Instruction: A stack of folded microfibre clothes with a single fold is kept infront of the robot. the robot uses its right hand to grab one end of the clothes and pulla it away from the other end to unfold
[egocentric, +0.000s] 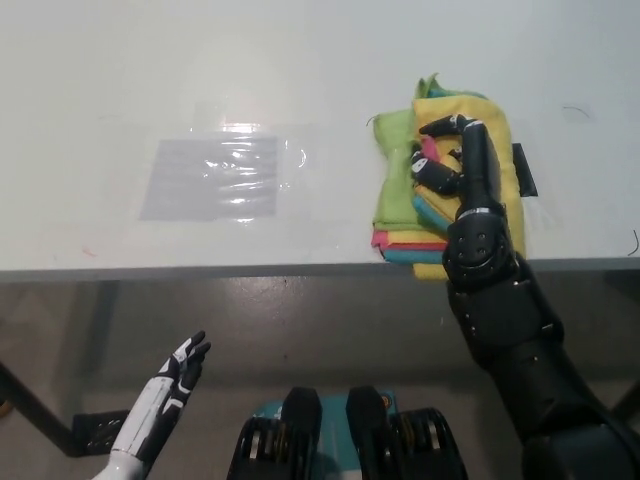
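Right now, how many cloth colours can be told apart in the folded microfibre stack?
4: yellow cloth topmost, light green cloth spread left, pink edge and teal edge near the table front. The black right hand may hide more.
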